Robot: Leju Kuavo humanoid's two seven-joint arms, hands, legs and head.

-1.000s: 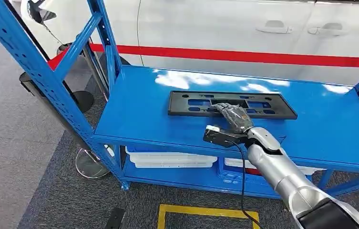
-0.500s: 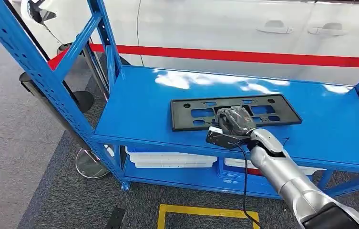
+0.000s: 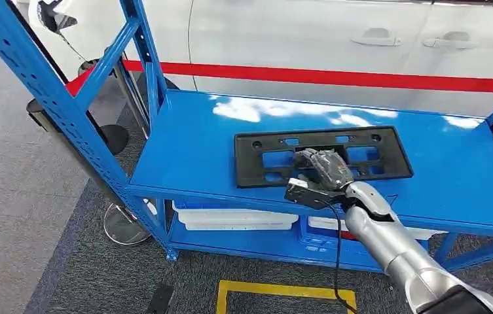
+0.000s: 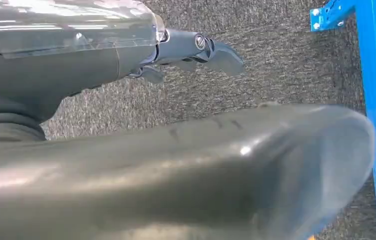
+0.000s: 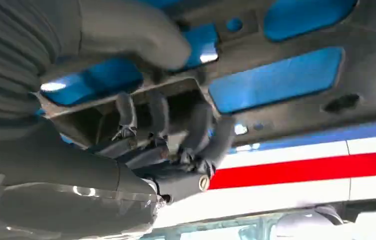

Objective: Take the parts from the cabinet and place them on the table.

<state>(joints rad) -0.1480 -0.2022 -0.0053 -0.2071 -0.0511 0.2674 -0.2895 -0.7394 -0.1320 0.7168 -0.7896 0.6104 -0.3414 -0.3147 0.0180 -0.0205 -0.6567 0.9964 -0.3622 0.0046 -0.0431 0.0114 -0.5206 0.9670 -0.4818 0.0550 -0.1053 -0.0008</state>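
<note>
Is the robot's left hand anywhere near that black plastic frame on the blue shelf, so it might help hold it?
Probably not as things stand. The left hand hangs low over the carpet beside the blue shelf, while the black frame lies on top, gripped by the right hand. The left arm would have to lift first.

A white car (image 3: 335, 46) is standing behind the shelving, with a red barrier belt strung in front of its side and two door handles (image 3: 376, 38) near the top of the head view. A dark charging plug (image 3: 52, 18) is sitting in the car's side at the far left, with a cable trailing down from it. A black post with a round base (image 3: 126, 226) is standing on the grey carpet (image 3: 27, 196) just beside the blue frame. White plastic trays (image 3: 234, 219) are lying on the lower level. A yellow floor marking (image 3: 283, 291) is running across the carpet in front.
</note>
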